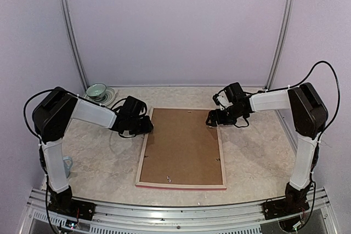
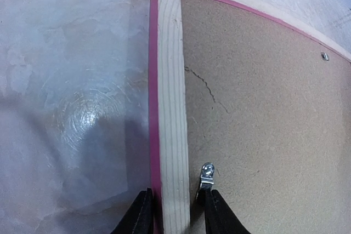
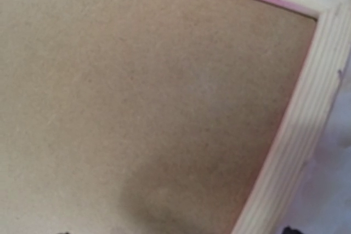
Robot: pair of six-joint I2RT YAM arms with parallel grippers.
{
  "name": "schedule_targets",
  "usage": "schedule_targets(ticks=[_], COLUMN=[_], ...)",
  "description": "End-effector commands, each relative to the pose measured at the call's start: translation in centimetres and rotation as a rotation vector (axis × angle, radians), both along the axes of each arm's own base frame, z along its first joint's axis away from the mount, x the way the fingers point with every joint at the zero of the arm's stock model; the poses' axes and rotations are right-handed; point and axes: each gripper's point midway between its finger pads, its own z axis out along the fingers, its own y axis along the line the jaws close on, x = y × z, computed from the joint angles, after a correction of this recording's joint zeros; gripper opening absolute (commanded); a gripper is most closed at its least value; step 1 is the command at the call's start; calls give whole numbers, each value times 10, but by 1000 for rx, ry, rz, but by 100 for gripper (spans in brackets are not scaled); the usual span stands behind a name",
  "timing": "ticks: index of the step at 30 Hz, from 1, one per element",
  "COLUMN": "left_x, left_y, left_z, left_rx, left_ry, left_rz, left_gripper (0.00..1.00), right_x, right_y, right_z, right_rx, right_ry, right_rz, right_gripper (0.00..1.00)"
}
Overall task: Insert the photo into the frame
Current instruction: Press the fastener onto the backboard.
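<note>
Middle of the pale marbled worktop (image 1: 104, 157): large rectangular picture frame (image 1: 181, 185) with thin rails, lying flat and face down, pale wood side up, bright pink showing along the outer edges. Long sides run from near edge to far edge, slightly skewed. Sits close to the near worktop edge.

Inside the rails: plain brown fibre backing board (image 1: 184, 146), flat, filling the opening, with a thin hairline crack near the left rail in the left wrist view.

Left claw (image 2: 178, 217): down at the frame's left rail, close to the far left corner. Straddles the rail, one of the black fingers (image 2: 137, 217) against the pink outer edge, the other on the board side just beside a small silver metal tab (image 2: 207, 175). Narrow gap only; cannot tell whether actually clamped on the rail.

Right claw (image 1: 215, 118): spread wide, gripping nothing, low over the frame's far right corner, looking down at board and right rail.

Far left corner of the worktop: small pale green bowl (image 1: 96, 89), well apart from the frame.
</note>
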Motion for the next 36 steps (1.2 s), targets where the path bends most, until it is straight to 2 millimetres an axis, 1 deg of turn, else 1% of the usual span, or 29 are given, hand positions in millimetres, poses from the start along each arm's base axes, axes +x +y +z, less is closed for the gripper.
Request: schedule_targets(ticks=[1,8,14,17,18,21,22,24,27,29,32,36], left_x=[-3,-4,-1,2,3,4,4,4,5,5,7,9], left_y=[0,3,5,6,6,8,9,10,11,11,9,2], left_z=[-11,-15,-18,-15,-11,-7,-4,0,8,13,21,25], left_rx=[15,23,31,26,18,11,4,-8,-20,-26,-39,-54], left_ry=[24,31,33,20,10,-3,-13,-25,-46,-58,-76,-85], left_rz=[-5,5,26,42,44,54,57,63,67,69,62,34], left_gripper=[31,29,19,17,17,17,19,28,37,42,45,46], right_x=[1,-2,-4,-5,-5,-5,-5,-5,-6,-5,-6,-6], right_y=[2,3,4,5,5,6,6,6,5,6,6,6], right_z=[3,-1,-5,-8,-8,-8,-7,-8,-9,-8,-9,-9], right_rx=[12,16,27,29,32,34,34,34,33,34,35,38], right_ry=[4,11,20,28,29,29,27,29,31,30,33,32], right_rz=[1,2,5,8,10,11,11,11,11,11,11,11], right_gripper=[83,82,81,81,81,81,81,81,81,80,80,80])
